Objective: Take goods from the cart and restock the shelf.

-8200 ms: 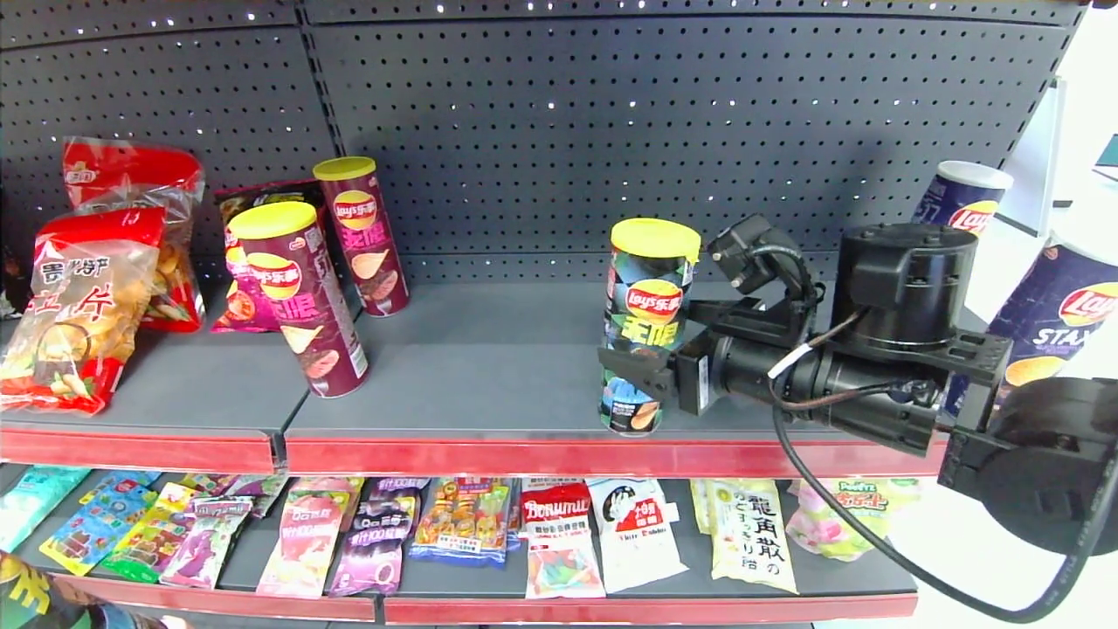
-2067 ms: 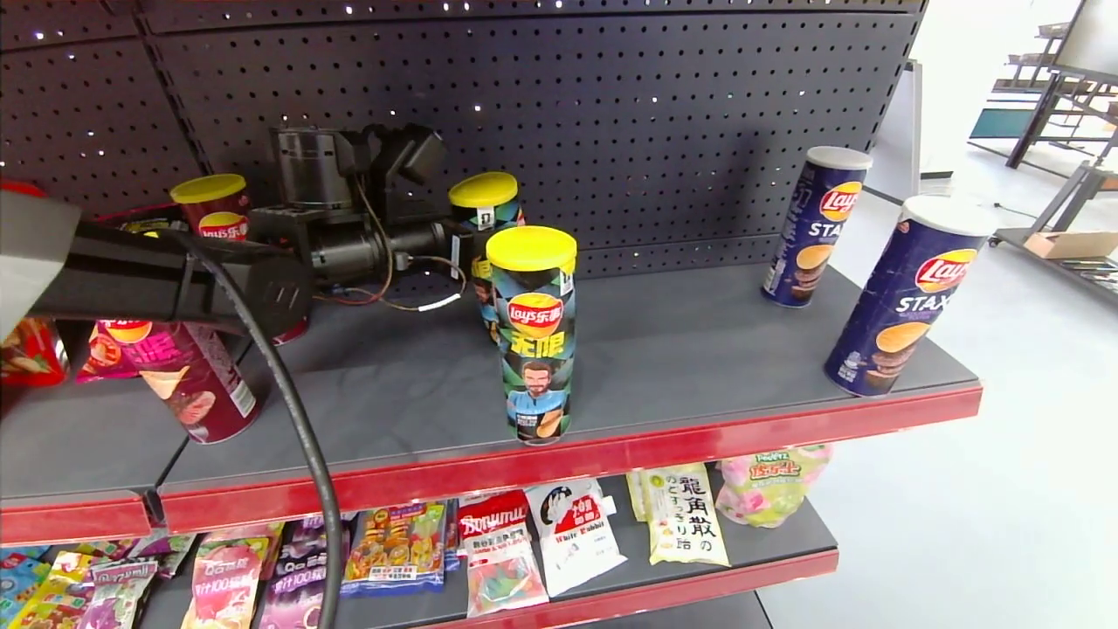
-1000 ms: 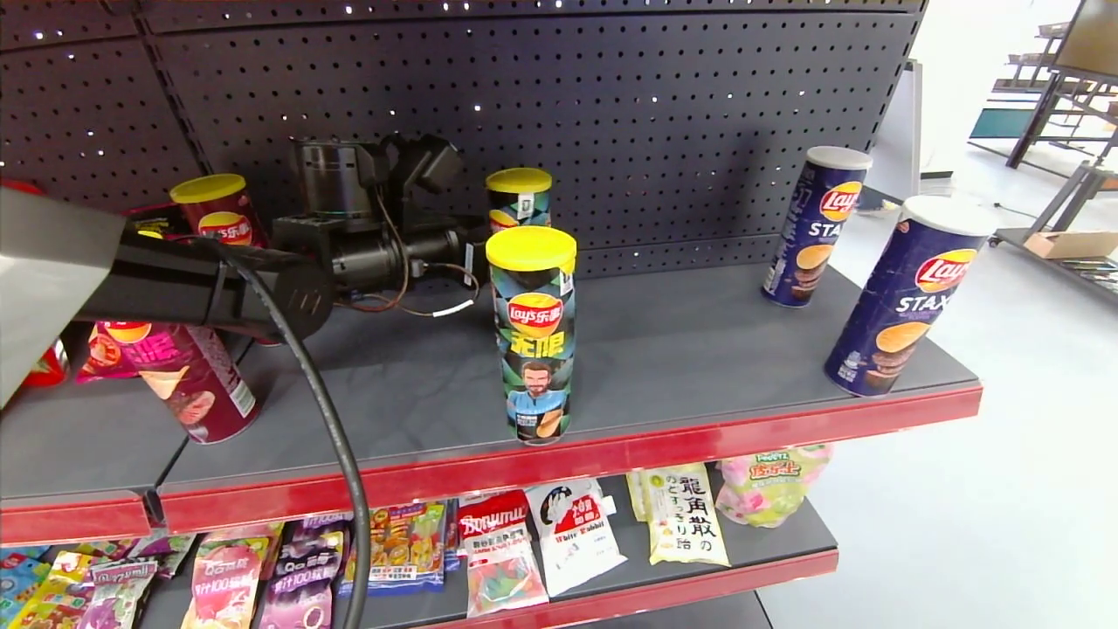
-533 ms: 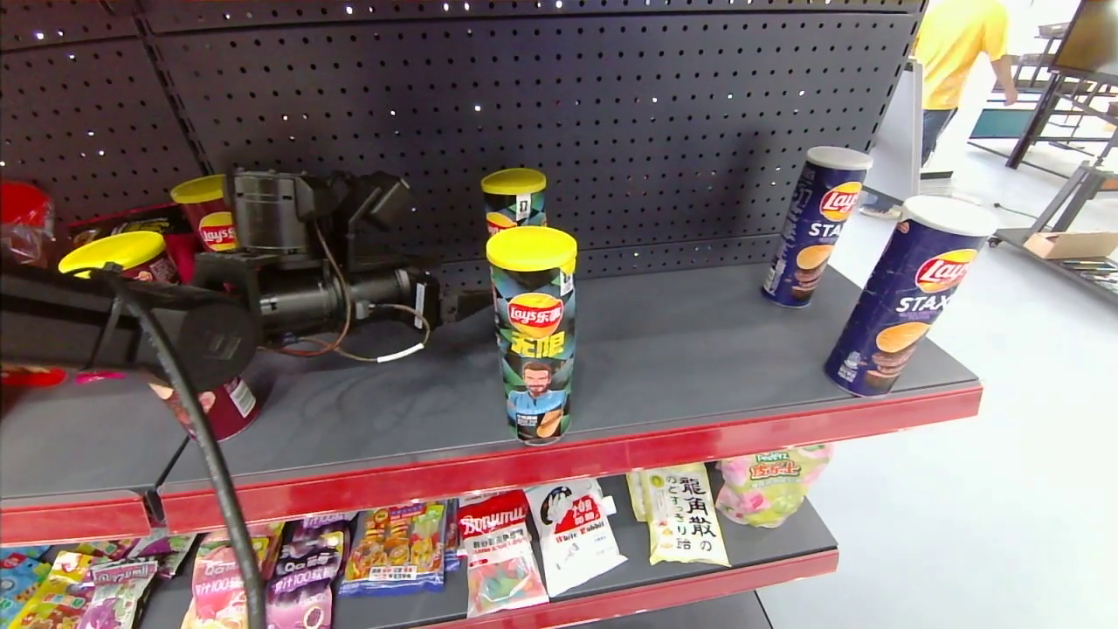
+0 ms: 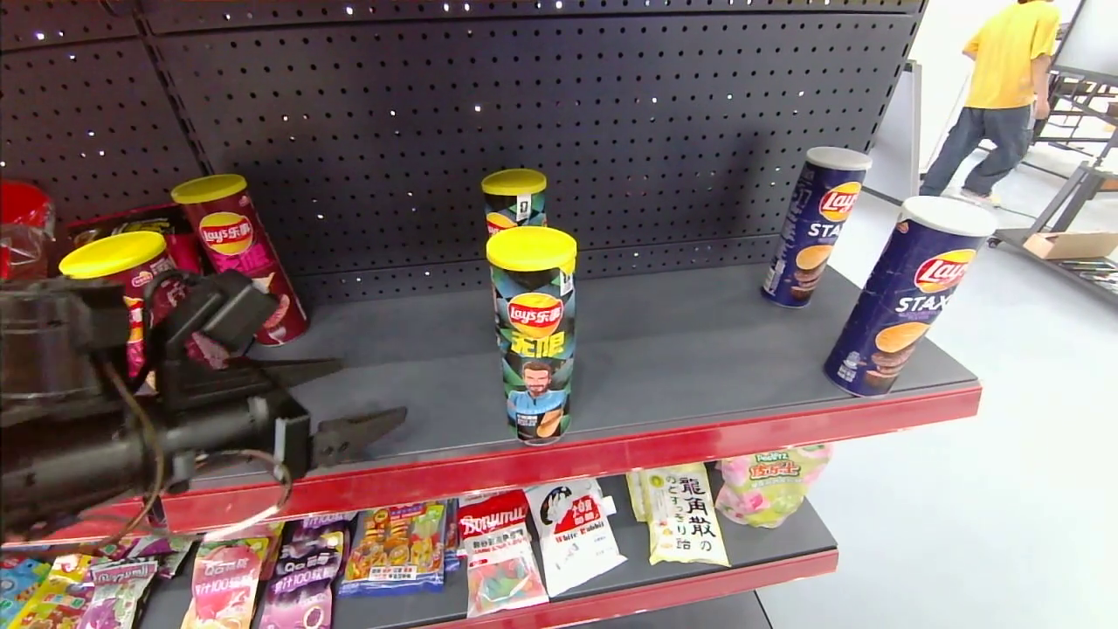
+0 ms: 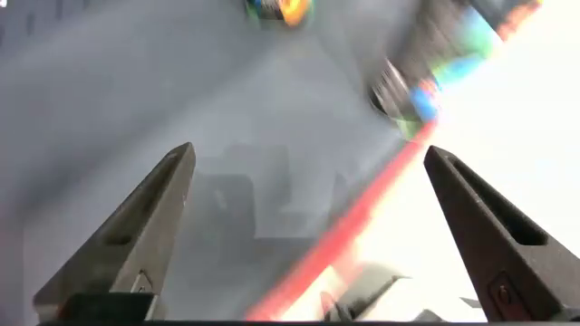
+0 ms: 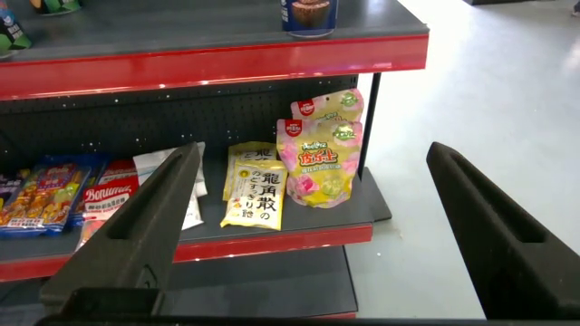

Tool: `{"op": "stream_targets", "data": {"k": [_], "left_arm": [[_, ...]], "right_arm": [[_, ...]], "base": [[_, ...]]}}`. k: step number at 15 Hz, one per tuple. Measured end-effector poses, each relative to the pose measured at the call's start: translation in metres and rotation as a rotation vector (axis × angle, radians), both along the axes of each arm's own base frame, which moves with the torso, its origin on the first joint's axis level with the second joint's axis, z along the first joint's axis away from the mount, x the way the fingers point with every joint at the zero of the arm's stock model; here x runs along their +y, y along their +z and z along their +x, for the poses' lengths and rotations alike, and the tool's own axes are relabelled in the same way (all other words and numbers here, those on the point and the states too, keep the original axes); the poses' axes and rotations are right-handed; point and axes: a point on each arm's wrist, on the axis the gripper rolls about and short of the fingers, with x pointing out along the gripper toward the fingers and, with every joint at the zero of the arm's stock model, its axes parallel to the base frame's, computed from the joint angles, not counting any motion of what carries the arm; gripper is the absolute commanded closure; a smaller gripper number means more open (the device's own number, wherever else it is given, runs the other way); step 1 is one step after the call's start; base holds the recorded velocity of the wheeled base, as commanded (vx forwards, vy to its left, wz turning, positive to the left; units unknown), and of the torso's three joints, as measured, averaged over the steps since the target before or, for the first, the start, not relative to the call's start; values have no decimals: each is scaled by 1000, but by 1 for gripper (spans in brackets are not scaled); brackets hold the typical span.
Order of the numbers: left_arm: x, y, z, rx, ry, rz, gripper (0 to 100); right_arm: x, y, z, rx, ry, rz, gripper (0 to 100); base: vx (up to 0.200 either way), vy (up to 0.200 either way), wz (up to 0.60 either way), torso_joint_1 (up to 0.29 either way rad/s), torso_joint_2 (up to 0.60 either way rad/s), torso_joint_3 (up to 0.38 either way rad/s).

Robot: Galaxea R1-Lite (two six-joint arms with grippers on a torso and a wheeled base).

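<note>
Two green-and-black chip cans with yellow lids stand upright on the upper shelf (image 5: 690,349): one near the front edge (image 5: 534,336), the other behind it by the pegboard (image 5: 515,199). My left gripper (image 5: 367,397) hangs open and empty over the shelf's front edge, left of the front can and apart from it. In the left wrist view the left gripper (image 6: 308,154) is spread wide above the grey shelf and its red lip (image 6: 362,217). My right gripper (image 7: 314,149) is open and empty, low before the lower shelf.
Two maroon cans (image 5: 240,253) and red snack bags stand at the shelf's left. Two blue cans (image 5: 812,227) (image 5: 908,297) stand at its right end. Snack bags (image 5: 559,542) fill the lower shelf (image 7: 299,240). Bare shelf lies between the green cans and the blue ones.
My left arm has let go of the rear green can by the pegboard and drawn back left and toward the shelf's front edge. The maroon and blue cans have not moved.
</note>
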Motion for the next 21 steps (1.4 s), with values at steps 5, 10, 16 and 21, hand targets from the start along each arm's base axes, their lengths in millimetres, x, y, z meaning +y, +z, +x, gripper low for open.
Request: {"op": "stream_targets", "data": {"k": [5, 10, 16, 21], "left_arm": [[33, 5, -119, -77, 143, -74, 0], [44, -20, -214, -178, 254, -131, 0], [49, -50, -240, -230, 448, -104, 0], [49, -60, -246, -254, 458, -93, 0]], "right_arm": [[0, 0, 0, 0, 0, 0, 0], [0, 0, 0, 0, 0, 0, 0], [0, 0, 0, 0, 0, -8, 0], [0, 0, 0, -1, 0, -8, 0]], "base": [[0, 0, 0, 0, 0, 0], [0, 0, 0, 0, 0, 0], [0, 0, 200, 1, 0, 2], [0, 0, 480, 6, 2, 0]]}}
